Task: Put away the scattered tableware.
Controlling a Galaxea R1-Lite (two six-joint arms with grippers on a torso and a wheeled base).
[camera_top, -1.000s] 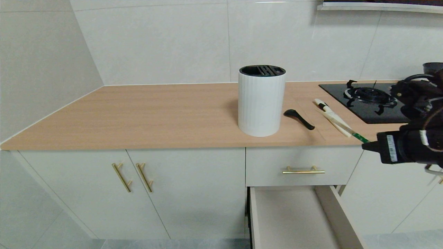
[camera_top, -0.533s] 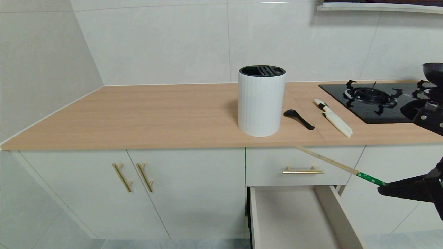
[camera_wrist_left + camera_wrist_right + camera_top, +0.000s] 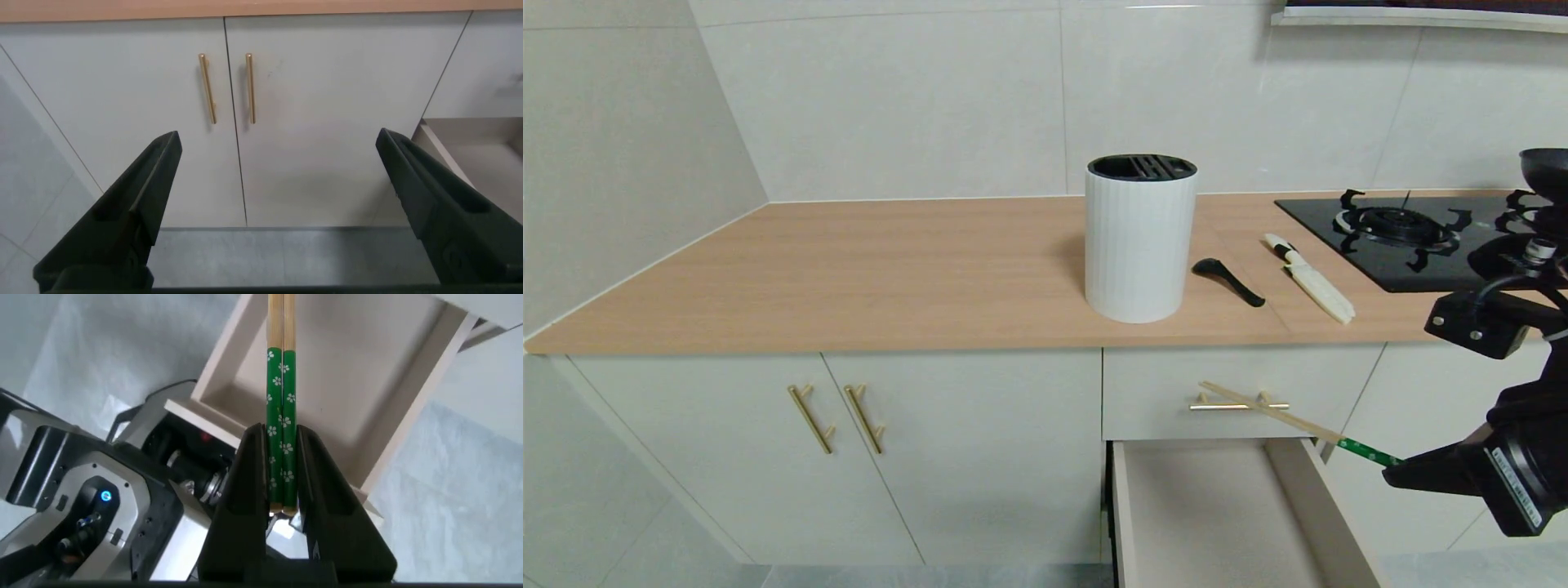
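So, the right gripper [image 3: 1395,470] is clamped on the green end of the chopsticks [image 3: 1282,412], which poke out over the open drawer [image 3: 1201,506]. Higher up on the counter [image 3: 890,269] lie the knife [image 3: 1311,279], the black spoon [image 3: 1229,282] and the white holder [image 3: 1140,241]. The left gripper [image 3: 278,143] has its fingers wide apart, facing the cabinet doors [image 3: 327,122].

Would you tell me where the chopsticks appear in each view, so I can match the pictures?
Head view: the chopsticks slant at lower right above the open drawer, held by the right tool.
Right wrist view: centre, gripped in the tool, over the drawer.
Left wrist view: faces the cabinet doors instead.
Shared landmark: the open drawer.
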